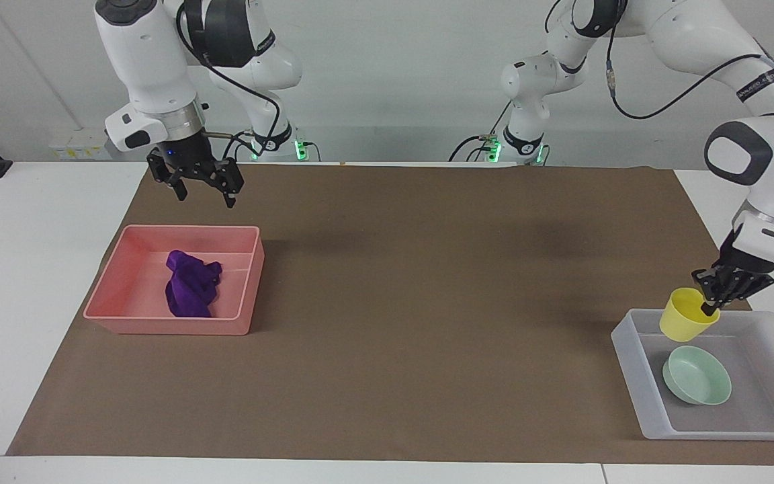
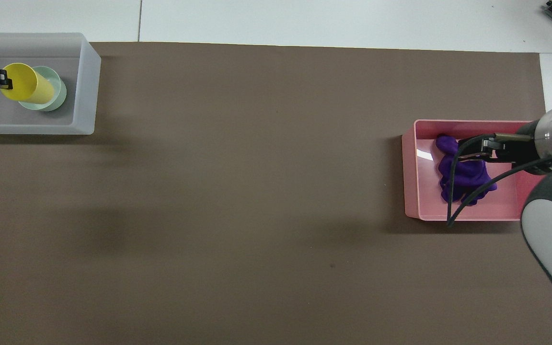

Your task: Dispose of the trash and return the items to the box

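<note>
- Our left gripper (image 1: 715,301) is clamped on the rim of the yellow cup (image 1: 686,323), one finger inside the wall and one outside, and it hangs tilted in the air over the grey tray (image 1: 635,386).
- In the overhead view the cup (image 2: 24,84) overlaps the green bowl (image 2: 51,93), so we judge it sits above the bowl, not yet set down.
- The bowl (image 1: 697,375) rests inside the tray at the left arm's end of the table.
- We expect the cup to be light, stiff and rather smooth; a rim pinch works, but it can swing or slip, so we would lower it gently onto bare tray floor beside the bowl.
- The purple rag (image 1: 190,284) lies crumpled in the pink bin (image 1: 165,326) at the right arm's end; it looks soft and limp, best pinched at a raised fold.
- Our right gripper (image 1: 200,185) is up over the pink bin, fingers spread apart and carrying nothing.
</note>
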`<state>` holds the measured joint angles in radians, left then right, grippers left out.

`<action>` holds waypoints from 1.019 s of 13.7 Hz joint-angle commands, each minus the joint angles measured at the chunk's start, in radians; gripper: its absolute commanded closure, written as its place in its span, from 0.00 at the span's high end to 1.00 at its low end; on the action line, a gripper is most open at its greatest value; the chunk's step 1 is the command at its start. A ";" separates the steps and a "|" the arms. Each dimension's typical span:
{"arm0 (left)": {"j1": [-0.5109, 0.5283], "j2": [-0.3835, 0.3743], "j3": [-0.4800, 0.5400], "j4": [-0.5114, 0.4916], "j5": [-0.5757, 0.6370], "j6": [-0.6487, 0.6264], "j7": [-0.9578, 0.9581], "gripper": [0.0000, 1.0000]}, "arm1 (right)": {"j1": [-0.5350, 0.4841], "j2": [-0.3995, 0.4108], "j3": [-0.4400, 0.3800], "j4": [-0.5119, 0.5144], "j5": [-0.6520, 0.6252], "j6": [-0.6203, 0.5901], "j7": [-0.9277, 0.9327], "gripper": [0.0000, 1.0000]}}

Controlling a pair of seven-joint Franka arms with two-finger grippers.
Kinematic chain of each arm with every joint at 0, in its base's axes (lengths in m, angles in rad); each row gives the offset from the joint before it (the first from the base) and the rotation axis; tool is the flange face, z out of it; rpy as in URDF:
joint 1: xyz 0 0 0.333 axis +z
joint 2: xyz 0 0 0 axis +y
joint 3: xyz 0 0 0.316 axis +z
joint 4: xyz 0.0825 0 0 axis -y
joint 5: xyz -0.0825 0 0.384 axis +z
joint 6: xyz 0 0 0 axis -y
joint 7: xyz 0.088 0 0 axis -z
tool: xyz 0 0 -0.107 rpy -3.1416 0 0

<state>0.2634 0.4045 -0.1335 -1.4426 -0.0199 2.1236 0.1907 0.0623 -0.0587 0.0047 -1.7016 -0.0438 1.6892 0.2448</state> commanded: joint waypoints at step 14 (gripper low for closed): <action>0.123 0.295 -0.063 0.193 -0.023 0.057 0.039 0.00 | -0.047 -0.030 -0.012 0.053 0.005 -0.131 -0.117 1.00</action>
<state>0.3765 0.7038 -0.1852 -1.2212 -0.0219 2.1369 0.2130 0.0356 -0.0689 -0.0103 -1.6271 -0.0439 1.5681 0.1514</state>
